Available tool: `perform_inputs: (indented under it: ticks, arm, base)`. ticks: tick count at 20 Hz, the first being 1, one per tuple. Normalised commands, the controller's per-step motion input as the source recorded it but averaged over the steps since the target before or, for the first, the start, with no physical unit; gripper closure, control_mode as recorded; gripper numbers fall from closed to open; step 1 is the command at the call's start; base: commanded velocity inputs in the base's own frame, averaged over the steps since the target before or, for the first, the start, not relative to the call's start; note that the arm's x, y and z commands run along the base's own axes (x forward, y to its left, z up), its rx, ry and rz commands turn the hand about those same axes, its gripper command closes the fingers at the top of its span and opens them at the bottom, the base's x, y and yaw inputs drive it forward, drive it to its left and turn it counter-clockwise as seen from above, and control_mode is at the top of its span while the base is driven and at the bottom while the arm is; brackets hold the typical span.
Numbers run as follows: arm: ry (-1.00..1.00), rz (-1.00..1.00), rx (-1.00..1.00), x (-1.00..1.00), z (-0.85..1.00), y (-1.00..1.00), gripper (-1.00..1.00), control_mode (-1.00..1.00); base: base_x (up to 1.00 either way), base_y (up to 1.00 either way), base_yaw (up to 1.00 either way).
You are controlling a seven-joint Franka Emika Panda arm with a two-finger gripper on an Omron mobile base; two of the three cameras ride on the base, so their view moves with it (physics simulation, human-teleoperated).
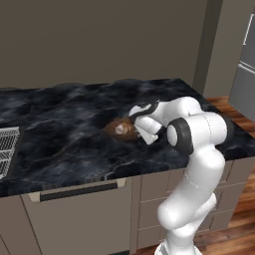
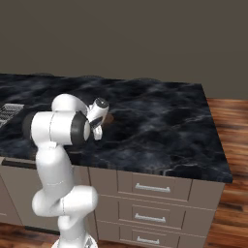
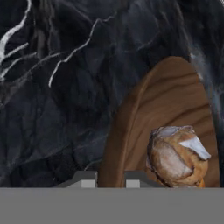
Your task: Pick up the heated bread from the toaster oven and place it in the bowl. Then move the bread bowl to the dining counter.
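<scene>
Two dark fingertips (image 3: 92,179) rise at the bottom of my hand view, with a narrow gap between them and the near rim of the bowl (image 3: 144,118) running through that gap. My jaws look closed down on that rim, though so little of the tips shows that I say so with some doubt. Just beyond the rim, the heated bread (image 3: 177,155) lies inside the bowl, off to one side rather than centred. Farther out, the dining counter (image 3: 65,87) spreads black and veined; the bowl appears to sit on it or very near it.

From the left base view, my gripper (image 1: 141,130) meets the bowl at its right edge. A hold on one thin edge is the weak point: any jerk or tilt could tip the shallow bowl and roll the bread out, or let the rim slip from my tips.
</scene>
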Motion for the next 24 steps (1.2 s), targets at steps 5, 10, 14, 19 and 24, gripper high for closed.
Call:
perform_inputs:
  ticks: [5, 10, 14, 19, 24]
  arm:
    - [0.0, 0.0, -0.06, 0.44, -0.7, 0.0, 1.0, -1.0]
    - [0.0, 0.0, -0.03, 0.22, -0.46, -0.02, 1.0, -1.0]
    - [0.02, 0.0, 0.0, -0.13, 0.19, -0.01, -1.0, -1.0]
    - [-0.04, -0.03, 0.0, -0.78, 0.69, -0.2, -1.0, -1.0]
    - [-0.16, -0.05, 0.0, -1.0, 0.8, -0.27, -1.0, -1.0]
  base:
    - [0.0, 0.0, 0.0]
    - [0.0, 0.0, 0.0]
    - [0.0, 0.0, 0.0]
    - [0.0, 0.0, 0.0]
    - [0.0, 0.0, 0.0]
